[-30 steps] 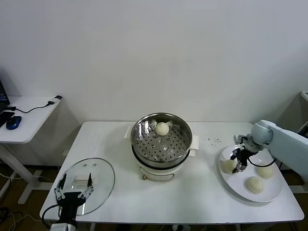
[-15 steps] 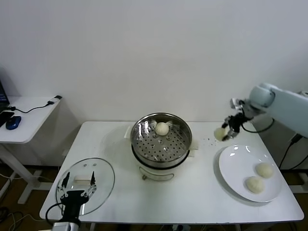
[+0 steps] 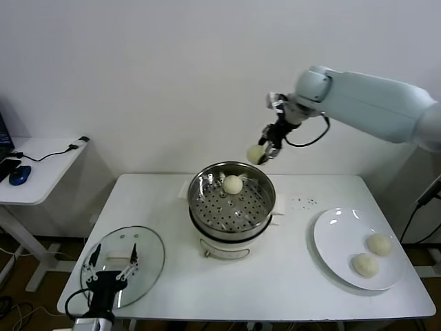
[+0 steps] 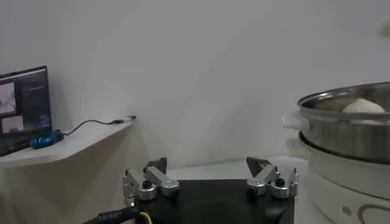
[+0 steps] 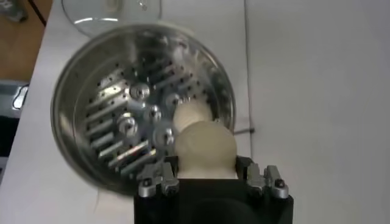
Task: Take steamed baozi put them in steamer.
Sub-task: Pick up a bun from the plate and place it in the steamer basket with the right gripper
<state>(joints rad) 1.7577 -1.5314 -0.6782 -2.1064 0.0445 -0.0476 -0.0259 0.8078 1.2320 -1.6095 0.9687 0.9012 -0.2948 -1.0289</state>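
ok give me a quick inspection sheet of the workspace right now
surface: white table, small dark specks near the plate
job's things: steamer mid-table, one baozi inside; second baozi carried in the air above the steamer's far rim; two baozi on the white plate
clutter: glass lid at the table's front left corner
grippers: right claw shut on the carried baozi; left claw open, parked low over the lid
cables: black cable on the side desk
surroundings: side desk with blue mouse, plain white wall
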